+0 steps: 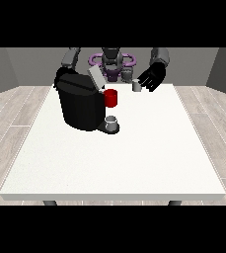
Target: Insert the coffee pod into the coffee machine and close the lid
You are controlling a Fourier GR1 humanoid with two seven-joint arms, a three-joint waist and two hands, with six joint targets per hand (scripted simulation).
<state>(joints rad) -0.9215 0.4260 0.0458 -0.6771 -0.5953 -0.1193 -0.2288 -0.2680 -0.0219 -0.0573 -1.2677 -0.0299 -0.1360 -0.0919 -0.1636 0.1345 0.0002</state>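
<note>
Risk noted: the coffee pod [136,86], a small grey thing on the bench [134,158] just beside the robot hand at the view's right [151,78], could be knocked over or pushed away if approached off-centre. That robot hand is held above the far edge, fingers spread apart, nothing held. The coffee machine [80,105] is seen with lid [95,76] raised. The other robot hand is hidden behind it.

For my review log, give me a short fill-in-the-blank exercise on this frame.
1. The coffee machine is coloured ____.
2. The coffee machine's lid is ____.
3. The small grey coffee pod lies beside the hand at the view's ____.
4. The cup behind the machine's spout is ____.

Missing words: black; open; right; red
</note>
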